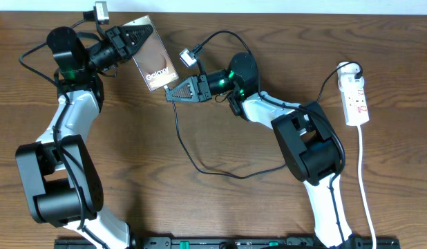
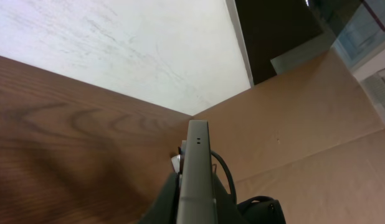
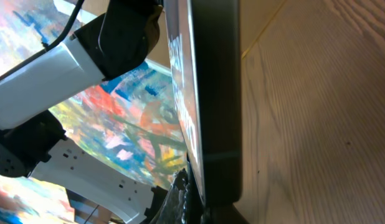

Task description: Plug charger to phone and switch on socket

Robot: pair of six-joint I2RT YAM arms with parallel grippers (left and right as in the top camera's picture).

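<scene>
Overhead: your left gripper (image 1: 135,38) clamps the phone (image 1: 158,66) steady so your right gripper (image 1: 171,95), pinching the charger (image 1: 179,135) tip, can plug in.

Phone (image 3: 214,93) edge-on; wooden table (image 3: 317,124) behind

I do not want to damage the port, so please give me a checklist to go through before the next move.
1. Left gripper holds the phone firmly: ok.
2. Right gripper is shut on the end of the charger cable: ok.
3. Plug tip is lined up with the phone's port: roughly ok from side to side, cannot tell for height and exact angle.
4. Adapter sits in the power strip: ok.
5. Charger cable has slack: ok.
6. Power strip is switched on: cannot tell.
</scene>
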